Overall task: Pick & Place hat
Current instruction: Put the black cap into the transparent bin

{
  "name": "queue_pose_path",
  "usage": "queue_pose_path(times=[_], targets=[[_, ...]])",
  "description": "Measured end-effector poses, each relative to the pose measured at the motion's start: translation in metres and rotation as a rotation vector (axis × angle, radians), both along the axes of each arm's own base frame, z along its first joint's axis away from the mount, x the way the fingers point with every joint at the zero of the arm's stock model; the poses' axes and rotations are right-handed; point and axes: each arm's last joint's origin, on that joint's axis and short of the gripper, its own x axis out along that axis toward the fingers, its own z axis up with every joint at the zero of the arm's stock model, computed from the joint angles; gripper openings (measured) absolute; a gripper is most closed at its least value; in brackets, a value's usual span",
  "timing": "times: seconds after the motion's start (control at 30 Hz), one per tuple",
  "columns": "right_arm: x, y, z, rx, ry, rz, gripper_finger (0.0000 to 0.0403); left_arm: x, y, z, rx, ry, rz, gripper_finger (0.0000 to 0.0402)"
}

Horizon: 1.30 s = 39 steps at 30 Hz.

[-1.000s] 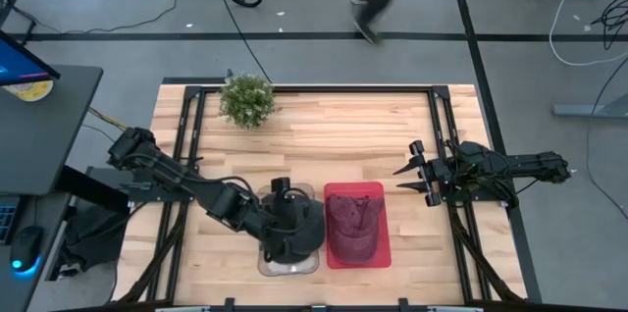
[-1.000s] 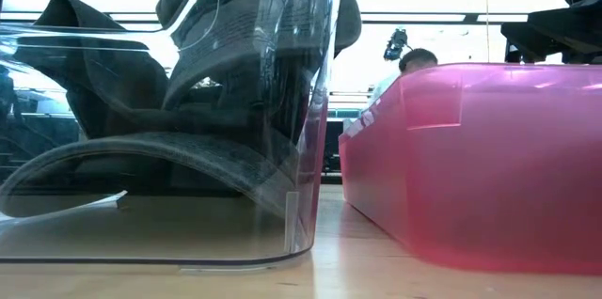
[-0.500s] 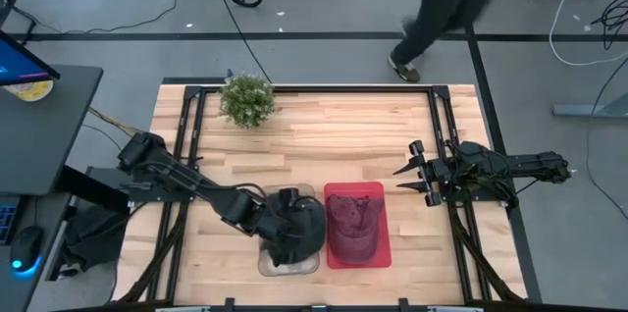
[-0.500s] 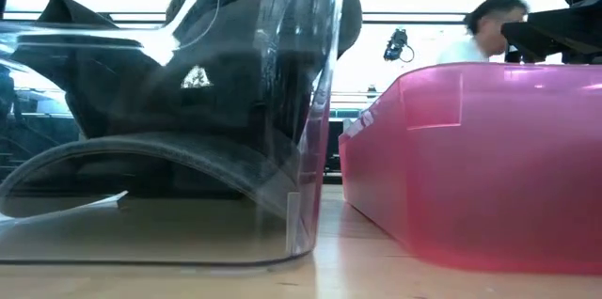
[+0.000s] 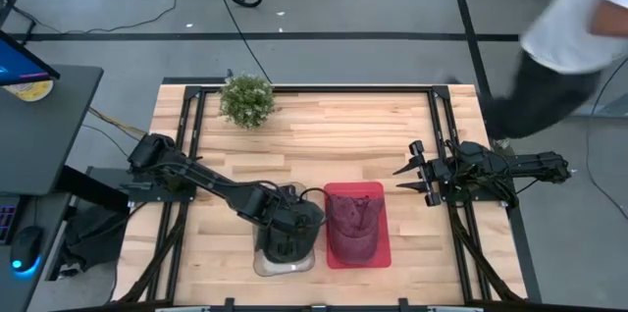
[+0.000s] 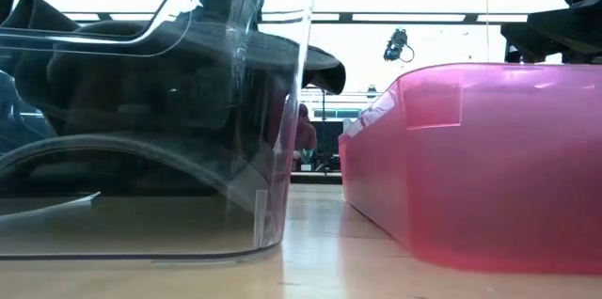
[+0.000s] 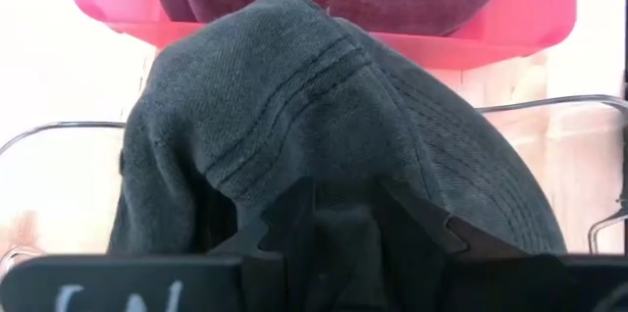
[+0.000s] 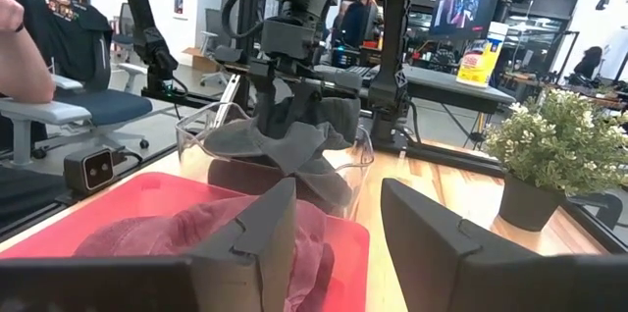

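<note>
Overhead, the left gripper pinches the dark grey hat over the clear plastic bin, beside the pink bin holding a maroon cap. The right gripper waits at the table's right edge, fingers spread.

Level with the tabletop, the hat sags inside the clear bin's curved glossy wall; the pink bin looks frosted.

From the left wrist, the hat's ribbed, stitched cloth bunches between dark fingers.

From the right wrist, a leafy potted plant stands on pale wood.
</note>
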Motion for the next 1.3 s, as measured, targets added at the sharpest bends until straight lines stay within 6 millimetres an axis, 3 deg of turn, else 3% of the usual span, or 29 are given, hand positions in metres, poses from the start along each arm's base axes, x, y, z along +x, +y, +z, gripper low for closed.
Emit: queue_pose_path(times=[0.33, 0.8, 1.3], targets=[[0.000, 0.000, 0.000, 0.000, 0.000, 0.000, 0.0157, 0.000, 0.001, -0.001, 0.010, 0.001, 0.002, 0.0115], [0.000, 0.000, 0.000, 0.000, 0.001, 0.000, 0.0157, 0.029, 0.011, -0.049, -0.021, 0.079, 0.033, 0.0114], [0.000, 0.000, 0.000, 0.000, 0.001, 0.000, 0.0157, 0.031, 0.004, -0.054, -0.007, 0.064, 0.007, 0.0114]])
